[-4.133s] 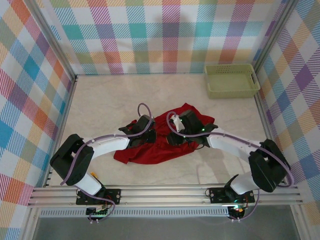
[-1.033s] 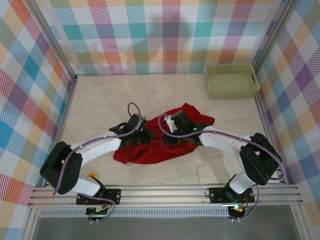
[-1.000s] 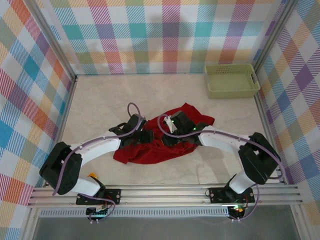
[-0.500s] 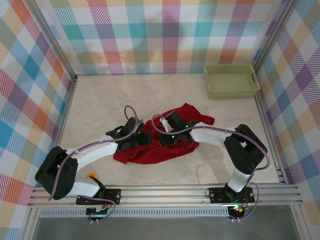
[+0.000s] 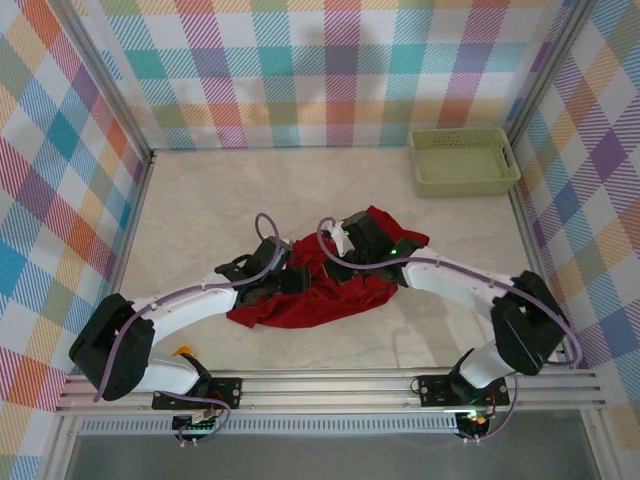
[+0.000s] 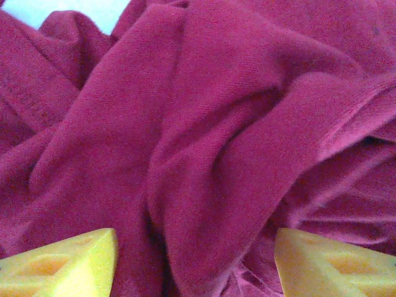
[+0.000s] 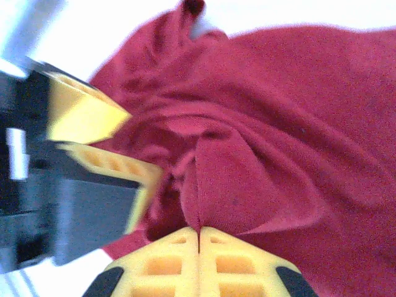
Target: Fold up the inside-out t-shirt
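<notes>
Right claw [image 7: 198,238]: fingers pressed flat together, and a thin ridge of the inside-out t-shirt [image 7: 278,124] runs straight into the seam between them; pinched, by the look of it. A second ago these jaws stood partly apart over the cloth, and now they are closed. Reads as a fresh grip taken, so a lift or pull to open out the bundle could follow. Folding proper not begun; the shirt is crumpled. Just left of the right claw, the left claw [image 7: 139,142] stands wide with nothing clamped. Its own camera agrees: yellow fingers [image 6: 59,263] spread far apart, nosed close into heaped folds, with a fat roll of cloth lying in the gap but loose. The top view adds the layout. The shirt [image 5: 330,298] is one bunched heap under both claws, mid-bench [image 5: 200,210]. A pale green basket [image 5: 463,160] sits well beyond the right claw, off to its right. From above, jaw states are too small to read; the wrist cameras settle them.
</notes>
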{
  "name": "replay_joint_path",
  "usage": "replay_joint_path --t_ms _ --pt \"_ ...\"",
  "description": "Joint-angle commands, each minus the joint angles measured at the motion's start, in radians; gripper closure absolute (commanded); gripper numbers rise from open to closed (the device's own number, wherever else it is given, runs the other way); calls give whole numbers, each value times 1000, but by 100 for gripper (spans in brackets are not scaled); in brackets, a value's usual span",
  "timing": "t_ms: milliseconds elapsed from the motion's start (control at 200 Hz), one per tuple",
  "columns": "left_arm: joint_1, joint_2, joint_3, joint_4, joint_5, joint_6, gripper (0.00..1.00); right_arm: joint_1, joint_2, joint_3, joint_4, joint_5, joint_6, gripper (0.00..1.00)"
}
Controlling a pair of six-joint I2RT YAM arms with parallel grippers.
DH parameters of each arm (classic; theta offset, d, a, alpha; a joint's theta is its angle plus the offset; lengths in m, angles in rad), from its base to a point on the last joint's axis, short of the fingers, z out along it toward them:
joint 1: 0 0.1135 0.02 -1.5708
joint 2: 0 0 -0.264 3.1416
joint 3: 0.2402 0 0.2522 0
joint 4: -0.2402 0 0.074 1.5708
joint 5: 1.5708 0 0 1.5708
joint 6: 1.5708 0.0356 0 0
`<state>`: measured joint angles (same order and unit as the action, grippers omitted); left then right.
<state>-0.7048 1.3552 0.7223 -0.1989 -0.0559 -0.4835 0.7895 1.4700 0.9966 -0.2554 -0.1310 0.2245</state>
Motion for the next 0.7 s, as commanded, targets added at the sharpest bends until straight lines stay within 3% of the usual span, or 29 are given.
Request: replay_joint_path --t_ms 0,270,525,585,695 --pt "-9 -18 16 48 19 -21 31 2 -38 -5 -17 -61 15 100" --pt "-10 29 50 77 39 -23 25 1 -84 -19 1 -14 30 100" --pt "-36 121 97 88 43 10 18 -54 -6 -17 7 15 77 100" --pt "-36 149 118 61 14 0 25 -59 25 -3 -17 93 77 98" --pt "-36 180 132 35 -28 -13 35 -66 98 33 -107 267 72 84"
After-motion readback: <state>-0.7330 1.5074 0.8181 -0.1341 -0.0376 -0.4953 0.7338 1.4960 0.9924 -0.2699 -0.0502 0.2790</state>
